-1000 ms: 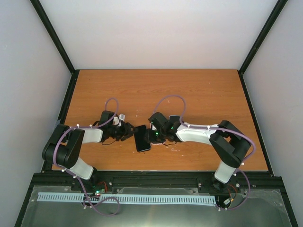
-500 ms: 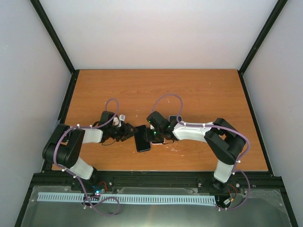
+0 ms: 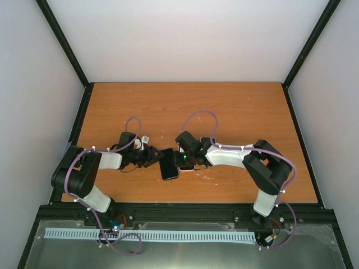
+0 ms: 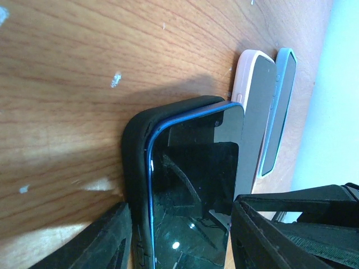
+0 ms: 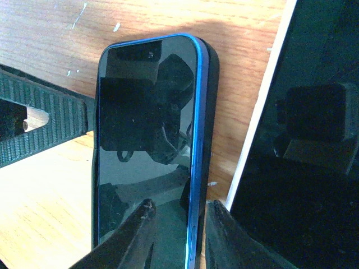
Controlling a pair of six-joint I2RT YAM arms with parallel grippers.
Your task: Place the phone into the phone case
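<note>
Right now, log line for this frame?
blue-rimmed dark-screen phone lying in black case, not flush | left gripper straddling both | right gripper astride phone's rim | grips unclear

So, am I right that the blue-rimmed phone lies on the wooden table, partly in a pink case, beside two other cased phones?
Not quite: its case is black, not pink, as the left wrist view shows. The blue-rimmed phone does lie on the wooden table, partly in that case, beside two other cased phones.

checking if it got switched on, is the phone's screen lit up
No, the phone has a dark screen in the right wrist view, showing only reflections.
</note>
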